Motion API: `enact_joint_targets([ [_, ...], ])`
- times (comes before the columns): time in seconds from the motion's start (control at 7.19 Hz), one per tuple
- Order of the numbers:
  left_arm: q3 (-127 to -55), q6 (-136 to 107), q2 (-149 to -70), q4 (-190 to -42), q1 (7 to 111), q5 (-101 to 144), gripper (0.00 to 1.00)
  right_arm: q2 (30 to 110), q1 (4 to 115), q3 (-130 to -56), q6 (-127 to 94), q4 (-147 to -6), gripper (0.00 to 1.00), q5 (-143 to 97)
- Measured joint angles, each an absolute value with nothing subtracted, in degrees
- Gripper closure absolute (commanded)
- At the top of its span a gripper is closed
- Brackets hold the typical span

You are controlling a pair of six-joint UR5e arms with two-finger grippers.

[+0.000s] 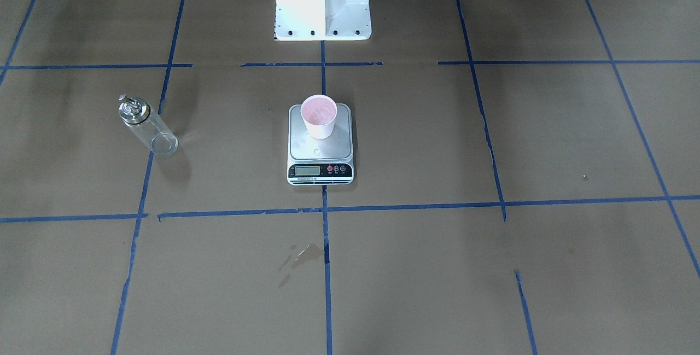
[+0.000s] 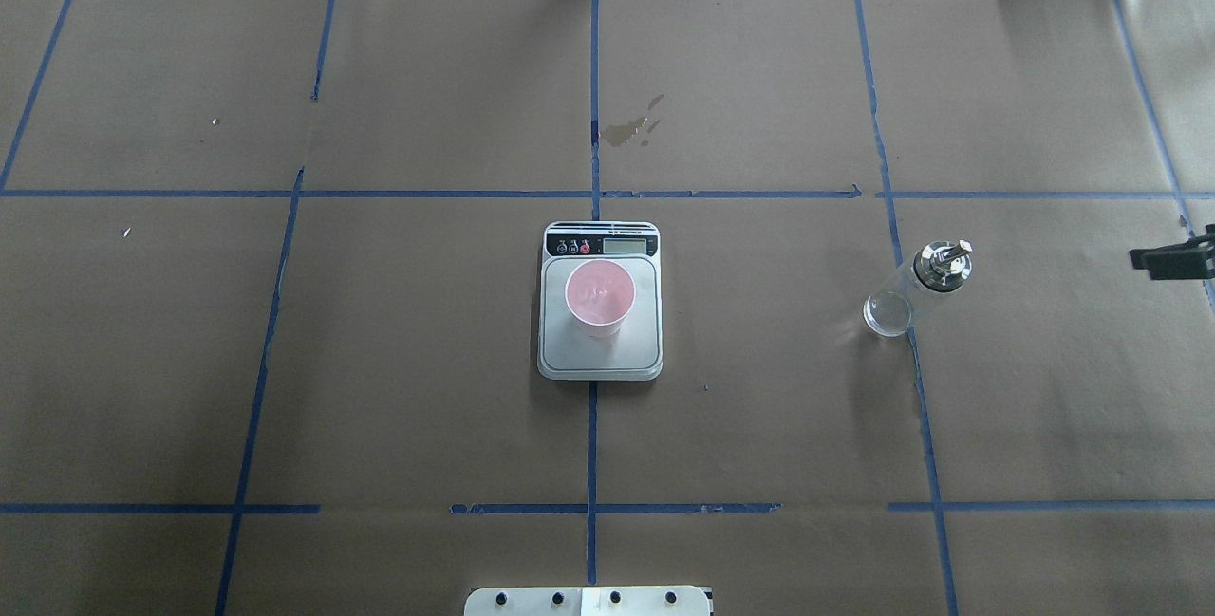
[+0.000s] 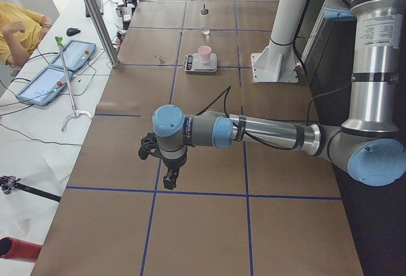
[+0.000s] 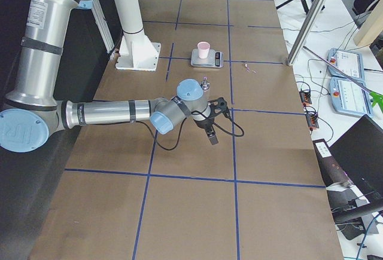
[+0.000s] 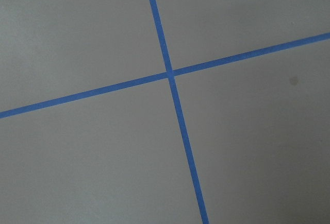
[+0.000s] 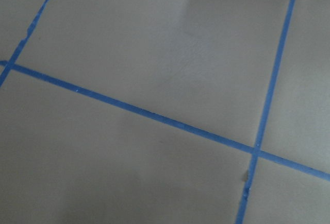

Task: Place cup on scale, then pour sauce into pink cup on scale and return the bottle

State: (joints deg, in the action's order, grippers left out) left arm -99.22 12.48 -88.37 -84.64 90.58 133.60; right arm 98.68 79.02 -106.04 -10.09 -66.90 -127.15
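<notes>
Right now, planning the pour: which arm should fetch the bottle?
Likely right. The bottle stands on the robot's right of the scale, near the right gripper; the left gripper is far across.

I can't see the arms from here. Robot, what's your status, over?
Left tool and right tool far from the scale, both empty, open or closed unclear. Cup on scale, bottle upright, apart. Nothing in the way.

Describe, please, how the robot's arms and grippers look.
The left arm and right arm are silver tubes with light-blue joint caps, printed labels and a black cable near the wrist. The left gripper and right gripper are small and black.
</notes>
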Motion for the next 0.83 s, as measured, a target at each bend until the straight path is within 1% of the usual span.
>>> enact_joint_targets([
  [0.14, -99.2, 12.5, -88.3, -84.6, 90.6, 133.6, 0.0, 94.6, 82.7, -106.0, -5.9, -76.9, 0.0, -129.1],
  [0.28, -99.2, 12.5, -88.3, -84.6, 90.6, 133.6, 0.0, 92.7, 84.5, -105.8, -4.0, -83.8, 0.0, -129.8],
  [0.42, -99.2, 12.5, -88.3, -84.6, 90.6, 133.5, 0.0, 93.7, 85.5, -105.2, -3.2, -87.1, 0.0, -130.1],
  [0.83, -98.8, 12.5, -88.3, -84.6, 90.6, 133.6, 0.0, 99.6, 86.2, -103.7, -2.9, -88.6, 0.0, -130.7],
])
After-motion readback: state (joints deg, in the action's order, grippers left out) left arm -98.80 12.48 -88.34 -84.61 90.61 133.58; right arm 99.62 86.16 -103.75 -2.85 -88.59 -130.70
